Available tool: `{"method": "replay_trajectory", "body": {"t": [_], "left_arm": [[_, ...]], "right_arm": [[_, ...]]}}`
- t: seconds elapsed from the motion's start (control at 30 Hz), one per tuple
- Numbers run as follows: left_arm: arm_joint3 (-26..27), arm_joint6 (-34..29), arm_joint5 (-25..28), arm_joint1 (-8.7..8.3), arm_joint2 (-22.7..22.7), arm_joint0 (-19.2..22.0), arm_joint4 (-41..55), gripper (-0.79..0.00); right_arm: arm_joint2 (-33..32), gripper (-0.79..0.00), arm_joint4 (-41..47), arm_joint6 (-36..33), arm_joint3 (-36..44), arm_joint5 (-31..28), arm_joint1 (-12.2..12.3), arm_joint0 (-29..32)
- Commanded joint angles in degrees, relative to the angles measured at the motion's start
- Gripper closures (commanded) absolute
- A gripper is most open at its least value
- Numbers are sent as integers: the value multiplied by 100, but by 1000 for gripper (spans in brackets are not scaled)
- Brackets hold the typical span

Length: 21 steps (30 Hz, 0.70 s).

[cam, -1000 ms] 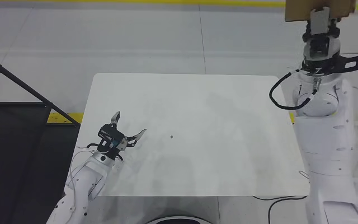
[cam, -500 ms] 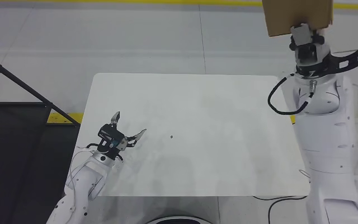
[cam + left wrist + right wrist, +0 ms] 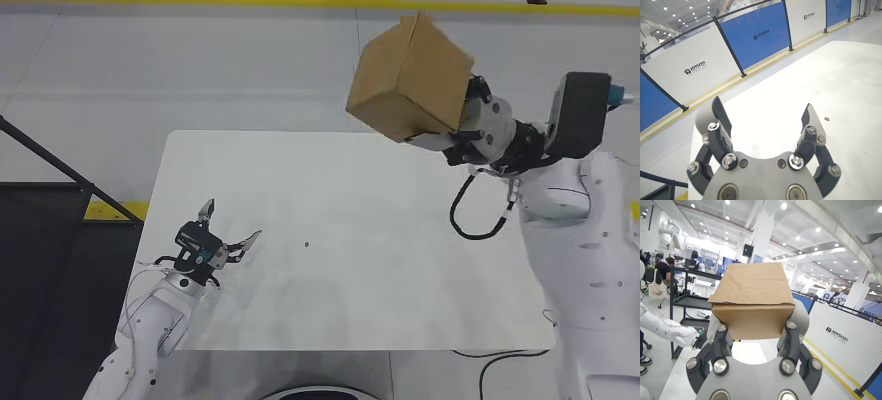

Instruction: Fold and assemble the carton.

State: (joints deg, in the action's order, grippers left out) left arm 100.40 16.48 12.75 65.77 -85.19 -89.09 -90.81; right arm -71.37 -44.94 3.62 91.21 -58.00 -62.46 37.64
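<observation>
A brown cardboard carton (image 3: 410, 78), formed into a closed box, hangs tilted in the air above the table's far edge. My right gripper (image 3: 462, 112) is shut on its near side. In the right wrist view the carton (image 3: 753, 300) sits between the two fingers (image 3: 799, 313), its top flaps folded flat with a seam across them. My left gripper (image 3: 228, 230) hangs well above the white table (image 3: 400, 250) near its front left corner, open with nothing between its ribbed pads (image 3: 722, 115).
A tiny brown crumb (image 3: 306, 243) lies on the table just right of the left gripper, seen as a speck (image 3: 827, 119) in the left wrist view. A black frame (image 3: 60, 170) stands off the table's left side. Fence panels (image 3: 734, 49) line the floor beyond.
The right arm has swung the carton from beyond the table's far right corner leftward to above the far edge, tilting it over. The left arm has not moved.
</observation>
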Motion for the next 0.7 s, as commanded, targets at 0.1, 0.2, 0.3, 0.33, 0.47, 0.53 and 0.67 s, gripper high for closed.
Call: {"method": "replay_trajectory", "body": {"t": [0.1,0.2,0.3,0.33,0.47,0.53,0.67], "left_arm": [[0,0,0,0,0,0,0,-785],[0,0,0,0,0,0,0,-785],[0,0,0,0,0,0,0,-785],[0,0,0,0,0,0,0,-785],[0,0,0,0,0,0,0,-785],[0,0,0,0,0,0,0,-785],[0,0,0,0,0,0,0,-785]], "right_arm": [[227,0,-341,45,-82,0,223,438],[439,0,-449,136,-299,0,345,696],[843,0,-679,171,-524,0,455,932],[988,0,-755,228,-599,0,485,981],[1638,0,-1189,413,-1012,0,577,994],[1936,0,-1343,663,-1209,0,596,932],[2550,0,-1778,980,-1740,0,589,761]]}}
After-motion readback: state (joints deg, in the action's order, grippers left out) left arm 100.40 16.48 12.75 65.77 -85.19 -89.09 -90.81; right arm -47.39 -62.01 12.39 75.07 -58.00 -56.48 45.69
